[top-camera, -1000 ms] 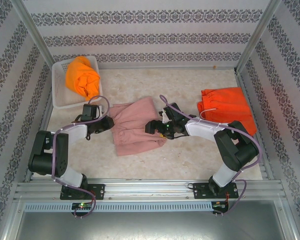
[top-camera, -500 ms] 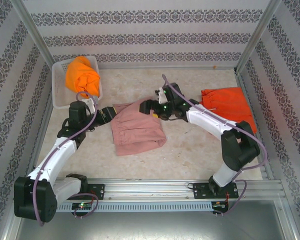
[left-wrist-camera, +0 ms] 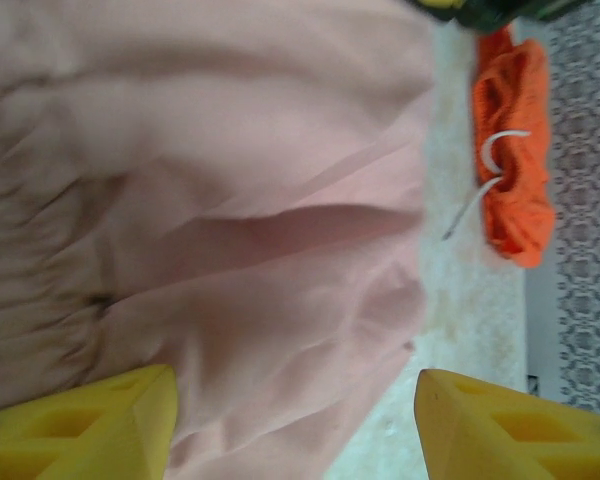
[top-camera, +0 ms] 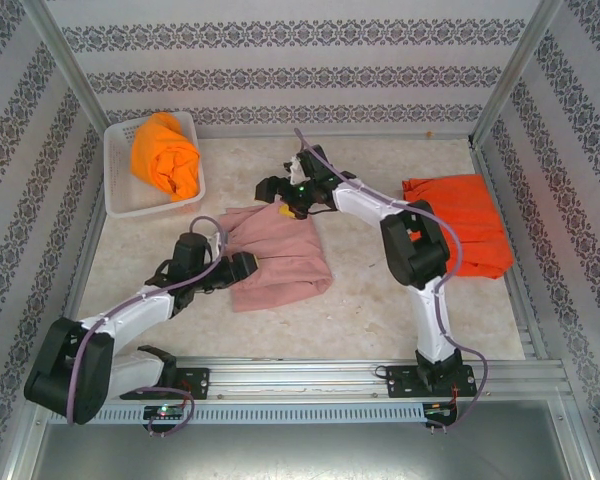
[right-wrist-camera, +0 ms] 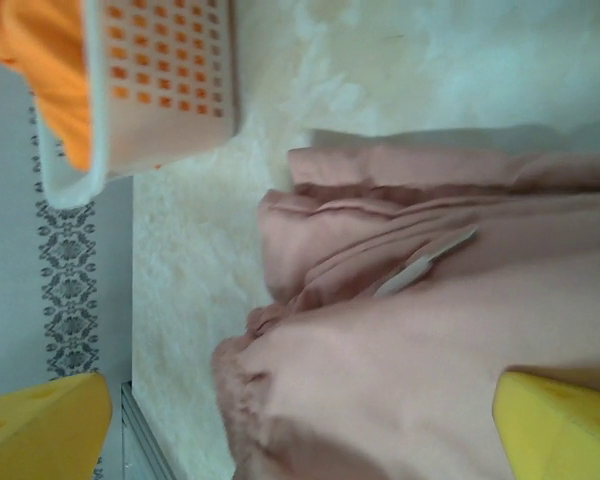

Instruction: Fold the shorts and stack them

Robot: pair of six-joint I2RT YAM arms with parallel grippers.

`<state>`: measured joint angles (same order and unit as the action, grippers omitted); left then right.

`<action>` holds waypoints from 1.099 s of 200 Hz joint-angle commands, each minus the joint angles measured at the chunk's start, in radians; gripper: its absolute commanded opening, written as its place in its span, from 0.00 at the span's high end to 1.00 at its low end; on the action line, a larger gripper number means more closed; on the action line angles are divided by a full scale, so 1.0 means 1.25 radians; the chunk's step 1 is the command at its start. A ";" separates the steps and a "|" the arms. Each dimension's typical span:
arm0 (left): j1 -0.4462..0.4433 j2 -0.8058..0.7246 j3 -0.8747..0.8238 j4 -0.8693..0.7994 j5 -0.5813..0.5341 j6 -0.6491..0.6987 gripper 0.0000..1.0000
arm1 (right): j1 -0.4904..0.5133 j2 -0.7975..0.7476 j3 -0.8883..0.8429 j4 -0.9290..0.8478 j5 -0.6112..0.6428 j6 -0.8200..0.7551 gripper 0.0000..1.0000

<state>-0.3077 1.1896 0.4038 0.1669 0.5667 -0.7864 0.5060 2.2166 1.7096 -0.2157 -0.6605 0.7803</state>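
Top external view is showing the pink shorts (top-camera: 280,255) lying mid-table; the left gripper (top-camera: 244,266) is hovering at their left edge, jaws spread and empty, the right gripper (top-camera: 268,190) gaping empty near their far edge.

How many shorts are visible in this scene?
3: pink shorts mid-table, red-orange shorts at right, yellow-orange shorts in the white basket. Others may hide underneath.

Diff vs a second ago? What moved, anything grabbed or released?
Right hand swung from the near right side of the pink shorts up to their far edge, open. Left hand slid from their left edge to the near left corner, open over the fabric. Nothing held. Pink shorts, red-orange shorts and basket stayed put.
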 commanded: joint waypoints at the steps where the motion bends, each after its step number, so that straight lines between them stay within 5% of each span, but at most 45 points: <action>1: -0.008 0.025 -0.052 0.036 -0.061 0.023 0.36 | -0.019 0.056 0.062 0.009 -0.036 0.041 0.02; 58: -0.008 0.115 -0.129 0.142 -0.063 0.011 0.38 | -0.032 0.138 0.121 0.044 -0.035 0.079 0.02; 93: -0.007 0.068 -0.102 0.081 -0.060 0.024 0.38 | -0.035 0.116 0.097 0.106 -0.040 0.110 0.02; 154: 0.007 -0.115 0.070 -0.135 -0.087 0.072 0.20 | -0.037 -0.114 -0.028 0.108 0.004 -0.012 0.02; 220: 0.018 0.096 0.165 -0.023 -0.031 0.071 0.20 | -0.081 -0.337 -0.262 0.051 0.075 -0.167 0.02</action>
<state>-0.2981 1.2179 0.6033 0.0910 0.5018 -0.7158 0.4442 1.8183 1.4712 -0.1112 -0.6056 0.6735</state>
